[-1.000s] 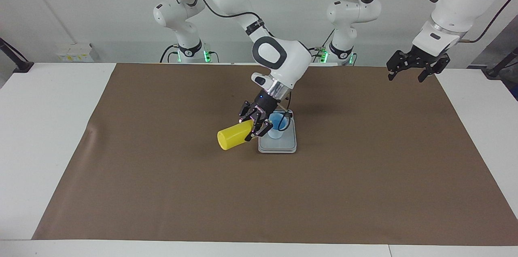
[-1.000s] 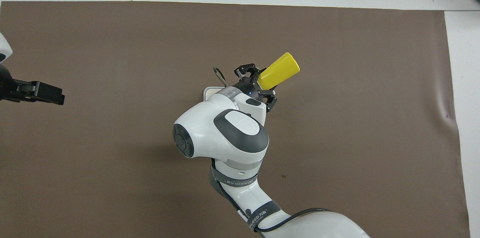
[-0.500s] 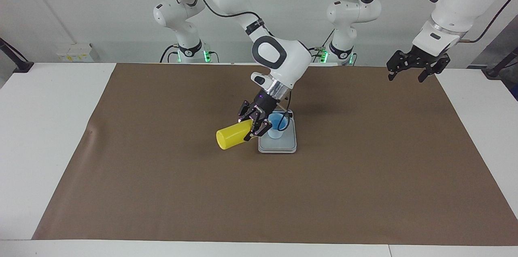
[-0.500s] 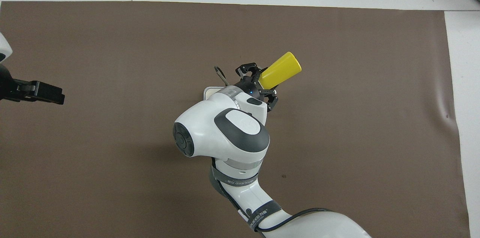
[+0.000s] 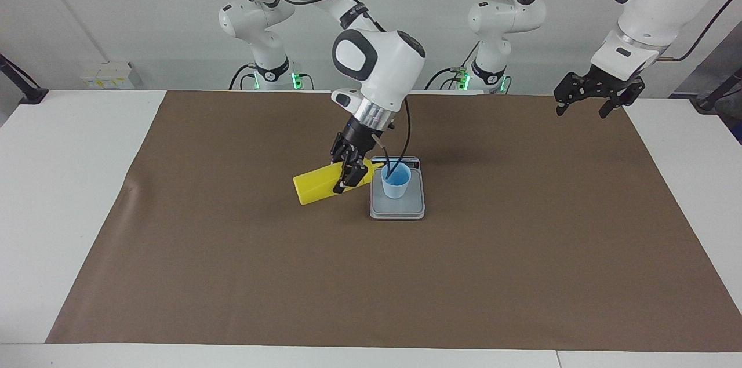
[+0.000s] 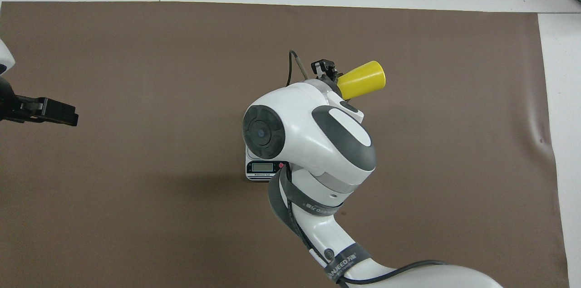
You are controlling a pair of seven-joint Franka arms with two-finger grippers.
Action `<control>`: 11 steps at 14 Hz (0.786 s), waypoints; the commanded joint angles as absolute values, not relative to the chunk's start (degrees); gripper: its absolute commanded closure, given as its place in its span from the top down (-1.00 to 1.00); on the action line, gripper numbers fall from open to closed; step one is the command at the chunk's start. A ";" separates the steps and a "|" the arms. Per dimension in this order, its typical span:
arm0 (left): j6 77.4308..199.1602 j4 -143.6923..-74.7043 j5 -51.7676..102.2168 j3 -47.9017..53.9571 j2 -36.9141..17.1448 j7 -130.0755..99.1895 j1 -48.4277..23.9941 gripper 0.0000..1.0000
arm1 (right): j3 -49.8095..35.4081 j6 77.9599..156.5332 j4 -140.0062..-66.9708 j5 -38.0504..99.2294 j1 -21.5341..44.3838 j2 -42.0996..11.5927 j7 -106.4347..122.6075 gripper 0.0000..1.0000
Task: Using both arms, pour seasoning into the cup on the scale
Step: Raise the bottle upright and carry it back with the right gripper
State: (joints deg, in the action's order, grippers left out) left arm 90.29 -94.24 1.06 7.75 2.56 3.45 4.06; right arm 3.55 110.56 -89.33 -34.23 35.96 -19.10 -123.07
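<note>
**Clerk:** Item one, the seasoning (image 5: pixel 322 185): you had it clamped in the right gripper (image 5: pixel 348 174), tipped nearly flat, nozzle end toward the cup (image 5: pixel 396 182), base out toward the right arm's end of the table.

**Operator:** And the cup?

**Clerk:** Item two: upright on the scale (image 5: pixel 397 207), mid-table. The nozzle tip sat near the cup's rim; whether it was over the blue inside, or anything was flowing, I could not tell.

**Operator:** The other arm?

**Clerk:** Item three, the left gripper (image 5: pixel 585 99): jaws spread, holding nothing, waiting over the middle of the mat's edge at its own end.

**Operator:** Step?

**Clerk:** Pouring, by my reckoning. Next you would have needed the nozzle squarely over the cup.
</note>
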 commanded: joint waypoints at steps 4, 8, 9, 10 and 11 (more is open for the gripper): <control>91.67 -96.24 0.18 7.73 4.04 3.78 3.87 1.00 | 2.99 110.92 -91.58 -13.57 26.65 -11.00 -110.94 -1.00; 92.98 -96.68 0.35 7.82 4.04 3.96 4.04 1.00 | 2.99 110.13 -93.43 4.54 16.63 -7.47 -97.68 -1.00; 92.99 -96.77 0.44 7.82 4.04 4.04 4.13 1.00 | 2.99 109.52 -93.69 6.92 15.05 -7.12 -95.56 -1.00; 92.99 -97.29 0.35 7.82 4.22 4.22 4.13 1.00 | 2.99 108.73 -93.87 8.94 13.64 -7.03 -93.62 -1.00; 93.08 -97.56 0.35 7.74 4.48 4.13 3.96 1.00 | 2.99 108.11 -94.13 11.92 11.88 -6.86 -91.17 -1.00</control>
